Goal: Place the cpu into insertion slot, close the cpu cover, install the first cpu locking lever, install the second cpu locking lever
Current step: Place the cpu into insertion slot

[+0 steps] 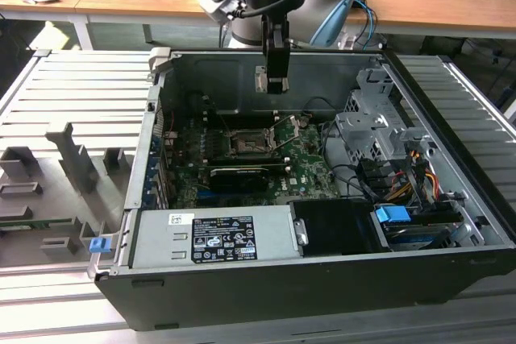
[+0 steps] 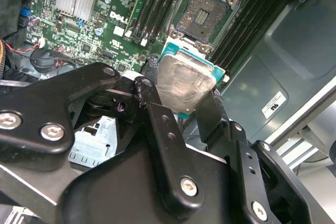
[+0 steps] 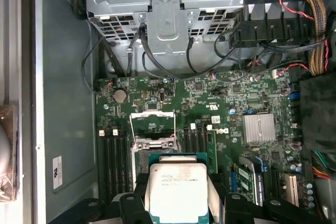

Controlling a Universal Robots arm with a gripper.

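Note:
My gripper hangs inside the open computer case, above the green motherboard, and is shut on the cpu. The cpu is a flat square chip with a silver-grey face, clamped by its edges between the two black fingers. In the first wrist view the cpu hovers just short of the insertion slot and covers part of it. The insertion slot lies open with its contact field bare. The cpu cover stands swung up at the slot's far side.
A long black card lies across the board near the slot. Memory slots flank the socket. A finned heat sink sits beside them. The power supply and a drive cage with cables bound the board.

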